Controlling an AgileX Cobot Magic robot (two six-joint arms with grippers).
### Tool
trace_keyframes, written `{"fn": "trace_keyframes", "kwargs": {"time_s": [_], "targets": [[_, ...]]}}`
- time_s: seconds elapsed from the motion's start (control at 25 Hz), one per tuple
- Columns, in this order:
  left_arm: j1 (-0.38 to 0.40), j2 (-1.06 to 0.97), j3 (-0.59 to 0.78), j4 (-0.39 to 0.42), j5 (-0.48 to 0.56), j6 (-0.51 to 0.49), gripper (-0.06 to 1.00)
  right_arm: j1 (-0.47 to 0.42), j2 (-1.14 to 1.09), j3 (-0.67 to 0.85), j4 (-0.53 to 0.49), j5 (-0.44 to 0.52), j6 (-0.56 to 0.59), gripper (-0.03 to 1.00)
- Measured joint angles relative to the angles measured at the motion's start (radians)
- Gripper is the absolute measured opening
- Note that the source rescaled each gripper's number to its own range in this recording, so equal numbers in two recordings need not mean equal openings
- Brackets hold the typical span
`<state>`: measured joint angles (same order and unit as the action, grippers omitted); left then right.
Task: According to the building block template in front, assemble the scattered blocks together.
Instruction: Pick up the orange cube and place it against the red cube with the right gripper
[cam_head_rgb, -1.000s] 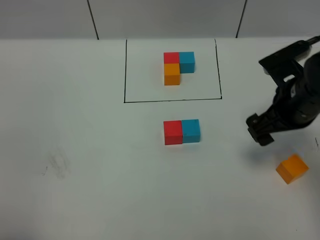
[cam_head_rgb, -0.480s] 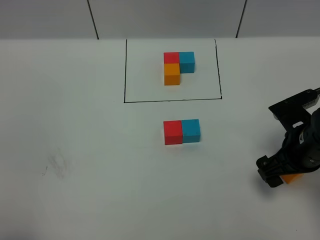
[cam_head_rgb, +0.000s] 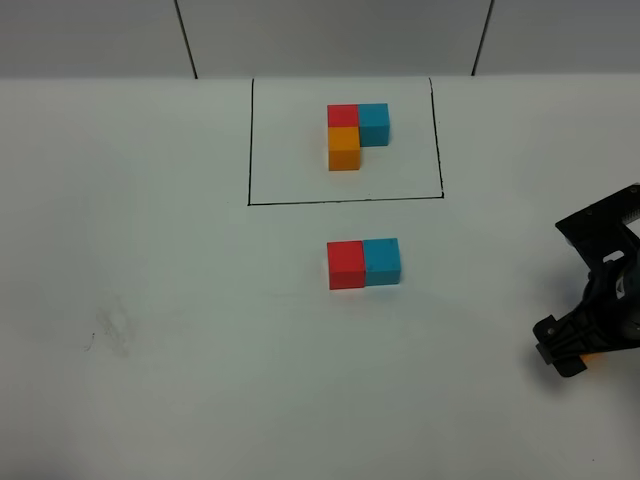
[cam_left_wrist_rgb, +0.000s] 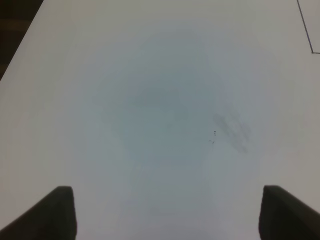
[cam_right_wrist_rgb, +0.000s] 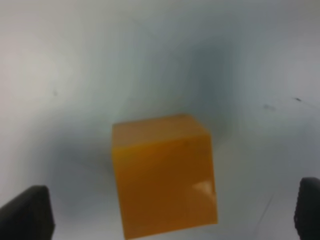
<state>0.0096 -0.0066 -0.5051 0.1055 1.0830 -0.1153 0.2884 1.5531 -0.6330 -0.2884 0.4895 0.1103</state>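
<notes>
Right wrist view: right fingers (cam_right_wrist_rgb: 27, 212) spread, orange cube (cam_right_wrist_rgb: 164, 175) between them, unpinched. Pickup step; next needs a square close on it. Left fingers (cam_left_wrist_rgb: 57, 212) spread too.

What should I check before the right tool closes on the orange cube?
1. The right tool is open: ok.
2. The orange cube lies between its fingers, with gaps on both sides: ok.
3. The tool is low enough to grip: cannot tell.
4. The red cube and the sky-blue cube touch, red on the left as in the building block template: ok.
5. The spot in front of the red cube is free for orange: ok.
6. The left tool hangs open over bare table, no cubes near: ok.
</notes>
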Motion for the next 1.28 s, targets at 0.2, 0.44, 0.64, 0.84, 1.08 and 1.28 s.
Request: {"fn": "trace_keyframes", "kwargs": {"time_s": [0.2,0.44,0.64,0.84,1.08,1.28], "targets": [[0.000,0.000,0.000,0.000,0.000,0.000,0.68,-0.018,0.040,0.000,-0.004,-0.022,-0.011,0.92],[0.000,0.000,0.000,0.000,0.000,0.000,0.68,-0.043,0.101,0.001,-0.004,-0.054,-0.027,0.86],[0.000,0.000,0.000,0.000,0.000,0.000,0.68,-0.044,0.109,0.001,-0.004,-0.064,-0.047,0.45],[0.000,0.000,0.000,0.000,0.000,0.000,0.68,-0.045,0.108,0.001,0.005,-0.064,-0.050,0.01],[0.000,0.000,0.000,0.000,0.000,0.000,0.68,-0.016,-0.015,-0.016,0.139,0.019,-0.050,0.01],[0.000,0.000,0.000,0.000,0.000,0.000,0.68,0.080,-0.127,-0.083,0.346,0.121,0.061,0.01]]}}
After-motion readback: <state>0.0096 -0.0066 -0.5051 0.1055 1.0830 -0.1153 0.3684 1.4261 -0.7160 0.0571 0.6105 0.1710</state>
